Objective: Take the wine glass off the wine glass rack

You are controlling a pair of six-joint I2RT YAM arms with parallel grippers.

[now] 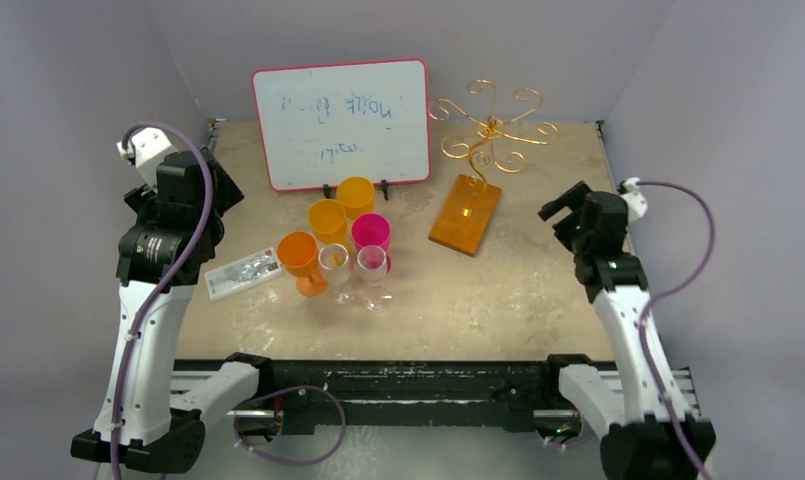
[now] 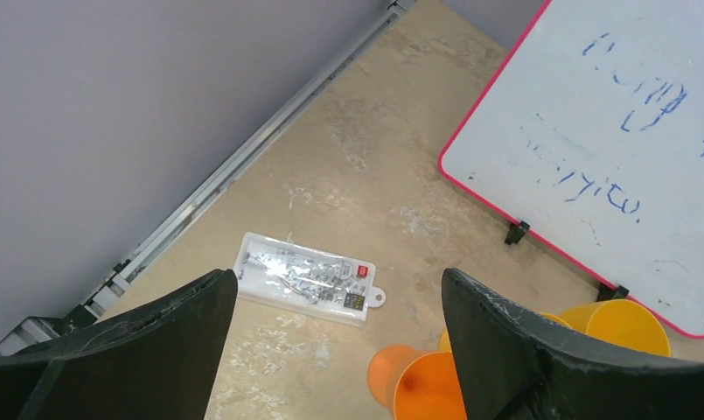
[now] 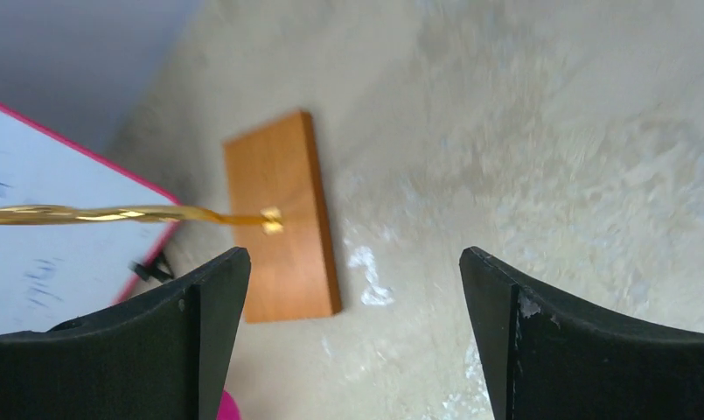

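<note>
The gold rack (image 1: 488,128) stands back right on the counter (image 1: 538,300), its curled arms bare as far as I can see. The glasses (image 1: 371,262) cluster to its left. Left fingers (image 2: 156,341) and right fingers (image 3: 540,332) gape wide, empty. The removal looks done, so nothing remains to grasp.

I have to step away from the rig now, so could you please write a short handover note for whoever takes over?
The left gripper is open and empty, above a white packet. The right gripper is open and empty, to the right of the wine glass rack. No glass shows on the rack's arms in the top view. The glasses, coloured and clear, stand grouped on the table before the whiteboard. Removal looks done; nothing obvious is left beyond checking the rack.
</note>
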